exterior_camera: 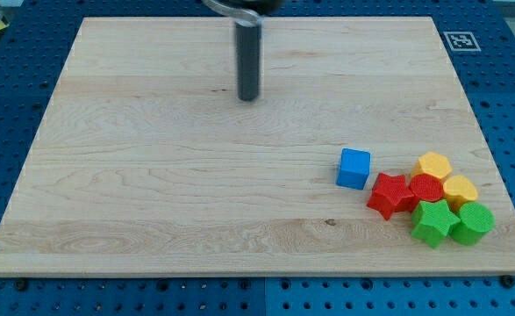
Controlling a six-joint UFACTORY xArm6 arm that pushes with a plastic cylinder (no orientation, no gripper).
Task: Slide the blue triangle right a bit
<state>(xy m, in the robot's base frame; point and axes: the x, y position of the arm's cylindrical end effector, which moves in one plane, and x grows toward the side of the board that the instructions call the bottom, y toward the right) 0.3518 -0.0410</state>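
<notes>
My tip [249, 97] rests on the wooden board [152, 193] near the view's top centre, far up and to the left of all the blocks. The only blue block in view is a blue cube [354, 168] at the view's lower right; no blue triangle shows. Just right of the cube lies a tight cluster: a red star [390, 194], a red cylinder [426, 189], a yellow hexagon [433, 165], a second yellow block [460, 188], a green star [432, 223] and a green cylinder [473, 222].
The board lies on a blue pegboard table [11, 96]. A black-and-white marker tag [461, 39] sits past the board's top right corner. The arm's dark body [239, 7] shows at the view's top edge above the rod.
</notes>
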